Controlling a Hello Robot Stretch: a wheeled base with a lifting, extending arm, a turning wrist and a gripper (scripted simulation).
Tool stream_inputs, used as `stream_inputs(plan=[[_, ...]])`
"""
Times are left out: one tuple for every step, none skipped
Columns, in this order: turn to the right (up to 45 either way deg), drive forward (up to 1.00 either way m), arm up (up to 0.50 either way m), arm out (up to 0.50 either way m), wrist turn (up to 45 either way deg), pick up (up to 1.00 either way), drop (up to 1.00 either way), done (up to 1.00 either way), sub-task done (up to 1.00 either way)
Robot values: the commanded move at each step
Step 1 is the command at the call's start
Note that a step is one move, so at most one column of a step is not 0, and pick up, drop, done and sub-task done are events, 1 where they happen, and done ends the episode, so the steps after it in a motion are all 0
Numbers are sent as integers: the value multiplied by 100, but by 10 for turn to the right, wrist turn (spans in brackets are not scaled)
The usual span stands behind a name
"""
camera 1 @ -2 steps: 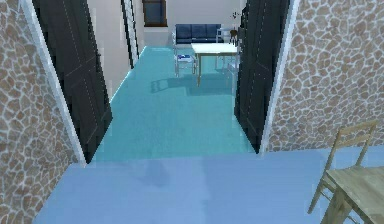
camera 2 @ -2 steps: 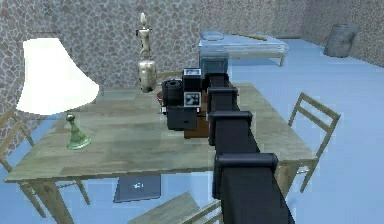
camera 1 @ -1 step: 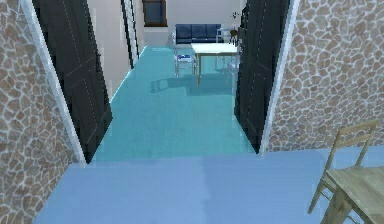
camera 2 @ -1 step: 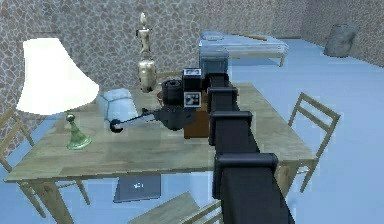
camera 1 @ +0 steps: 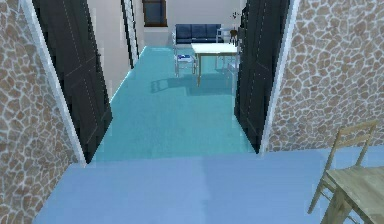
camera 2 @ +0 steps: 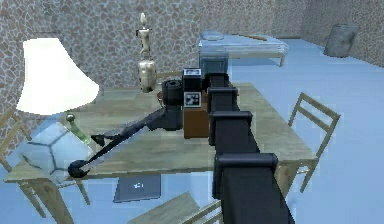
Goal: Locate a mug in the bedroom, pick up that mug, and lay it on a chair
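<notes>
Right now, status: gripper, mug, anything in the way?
Gripper out across wooden table, load cannot be told. Greenish blob by lamp, mug unconfirmed. Chair beside table. Patterned ball close to gripper.

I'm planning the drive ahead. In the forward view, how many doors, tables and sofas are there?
Doors: 2
Tables: 2
Sofa: 1
Total: 5
</notes>
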Motion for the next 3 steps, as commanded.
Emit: stream_inputs(plan=[[0,0,0,0,-390,0,0,0,0],[0,0,0,-24,0,0,0,0,0],[450,0,0,0,0,0,0,0,0]])
